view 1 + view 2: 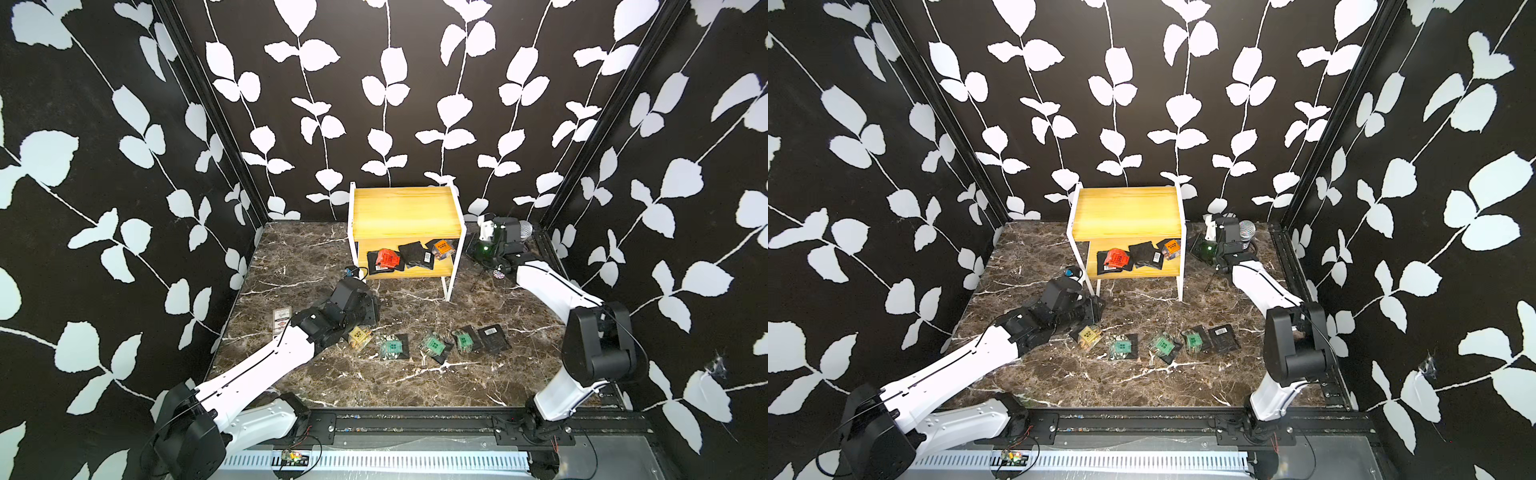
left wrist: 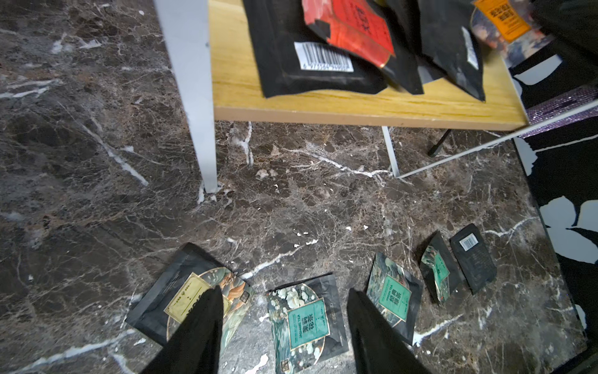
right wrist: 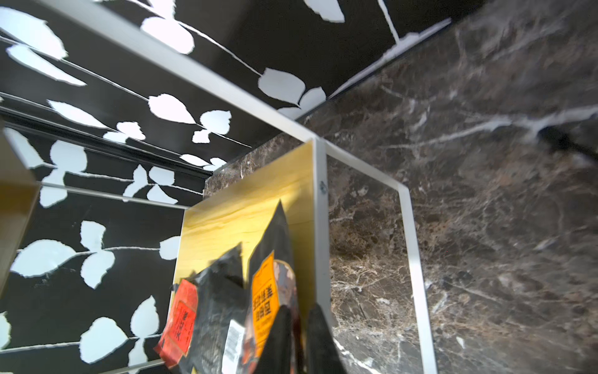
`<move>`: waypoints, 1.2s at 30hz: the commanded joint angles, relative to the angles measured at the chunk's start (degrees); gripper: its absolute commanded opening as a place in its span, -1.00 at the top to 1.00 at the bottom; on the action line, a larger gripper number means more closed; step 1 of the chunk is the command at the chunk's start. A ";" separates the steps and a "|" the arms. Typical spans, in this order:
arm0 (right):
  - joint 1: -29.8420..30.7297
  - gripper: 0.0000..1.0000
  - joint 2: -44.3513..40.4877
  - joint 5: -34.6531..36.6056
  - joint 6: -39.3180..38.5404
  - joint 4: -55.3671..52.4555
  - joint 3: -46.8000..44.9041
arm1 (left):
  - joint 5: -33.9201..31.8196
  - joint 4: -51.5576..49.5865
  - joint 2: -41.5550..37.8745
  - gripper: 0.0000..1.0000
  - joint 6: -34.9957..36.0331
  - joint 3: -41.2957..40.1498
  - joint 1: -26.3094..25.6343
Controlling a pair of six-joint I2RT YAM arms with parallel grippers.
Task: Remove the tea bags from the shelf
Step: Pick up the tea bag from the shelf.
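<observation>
**Location.** The shelf (image 1: 405, 210) stands at the far middle of the worktop (image 1: 415, 386). Its upper board is bare. The lower board carries four tea bags (image 1: 1144, 254):
- a black bag (image 2: 307, 74), barcode up, at the left;
- a red bag (image 1: 387, 258) lying across it;
- a second black bag (image 1: 415, 254) in the middle;
- an orange bag (image 3: 265, 301) at the right end, close to the white frame.

Five more bags (image 1: 432, 345) lie in a row on the near part of the worktop, off the shelf.

**Tools.** Your right tool (image 3: 299, 312) reaches in from the right of the shelf and is clenched on the orange bag's edge. The right wrist view shows the fingers (image 3: 278, 333) drawn close together with the pouch between them. Your left tool (image 2: 284, 293) hangs well above the near-left worktop, jaws apart and empty. One finger stands over the yellow bag (image 1: 359, 336), not touching it.

**Handling, as judged.**
- These pouches look light, thin and pliable, with a glossy skin that can slip.
- Held by one edge, the orange bag will likely droop and swing rather than stay flat.
- Take hold on a sealed margin or a free corner, not the puffed middle.
- The middle black bag lies just beside the orange one, so a dragging exit could pull it along.
- The frame post is close on the right, so lift clear of the board before you withdraw.
</observation>
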 commanded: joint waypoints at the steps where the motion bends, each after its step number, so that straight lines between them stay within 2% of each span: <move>1: -0.30 0.93 -2.41 0.95 -1.63 -0.49 -1.44 | 0.40 1.17 -0.18 -0.12 1.03 -0.57 0.23; 3: -0.34 1.00 -3.39 0.99 -1.95 -0.91 -1.66 | 0.55 1.18 -0.15 -0.12 1.07 -0.54 0.23; 16: -0.34 1.00 -12.28 6.16 -9.21 -10.19 -1.31 | 1.27 1.68 -0.51 -0.12 1.36 0.03 0.23; 23: -0.35 1.00 -17.15 6.57 -11.37 -14.51 -2.08 | 1.57 1.35 0.01 -0.12 2.31 1.12 0.23; 36: -0.34 1.00 -29.93 8.94 -13.96 -24.33 -8.64 | 2.77 0.85 1.34 -0.12 3.82 1.90 0.23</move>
